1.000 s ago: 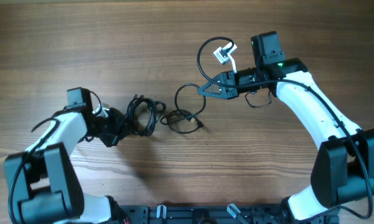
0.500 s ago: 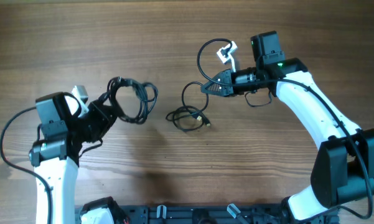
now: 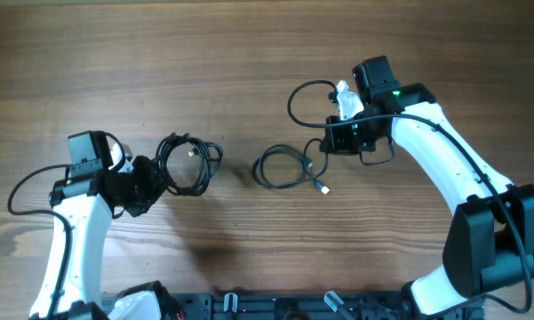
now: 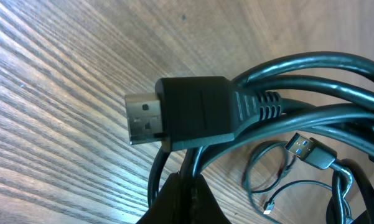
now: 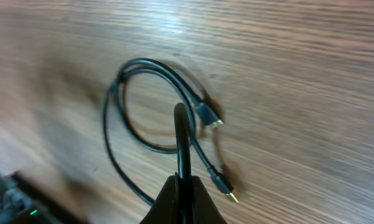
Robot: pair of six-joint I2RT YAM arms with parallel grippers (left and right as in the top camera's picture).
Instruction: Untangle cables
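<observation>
Holding two cables apart for untangling, the left gripper (image 3: 151, 178) is clamping the coiled bundle (image 4: 299, 78), the right gripper (image 3: 330, 140) pinching the thin cable (image 5: 205, 114).

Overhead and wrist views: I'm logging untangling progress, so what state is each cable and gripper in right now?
coiled bundle: several loops wound together, pinched at its edge by the left gripper, apart from the other cable.
single cable: one loose loop, both plug ends free, pinched by the right gripper.
left gripper: shut on the coiled bundle.
right gripper: shut on the single cable.
</observation>
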